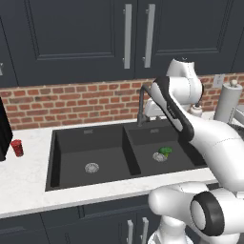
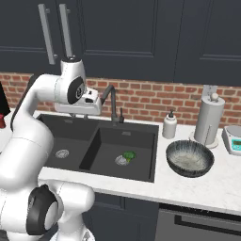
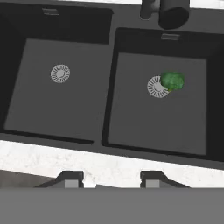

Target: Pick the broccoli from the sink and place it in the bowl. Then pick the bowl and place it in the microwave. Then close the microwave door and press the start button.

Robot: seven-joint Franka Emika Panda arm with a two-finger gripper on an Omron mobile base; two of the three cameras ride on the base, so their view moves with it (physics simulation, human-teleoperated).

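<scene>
One floret of broccoli (image 3: 172, 81) lying beside the right drain of the sink (image 3: 109, 131), not yet picked. Gripper (image 3: 109, 178) high above, fingers spread, empty. Next: descent onto the floret, then transfer to the bowl (image 2: 189, 158).

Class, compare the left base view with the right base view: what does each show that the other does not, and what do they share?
Only the left base view shows in full a small red cup on the counter left of the sink.

Only the right base view shows in full the bowl on the counter right of the sink, a soap dispenser and a kitchen scale.

Both show the broccoli lying beside the right basin's drain, the dark faucet, the paper towel roll, the brick wall and the dark cabinets.
</scene>
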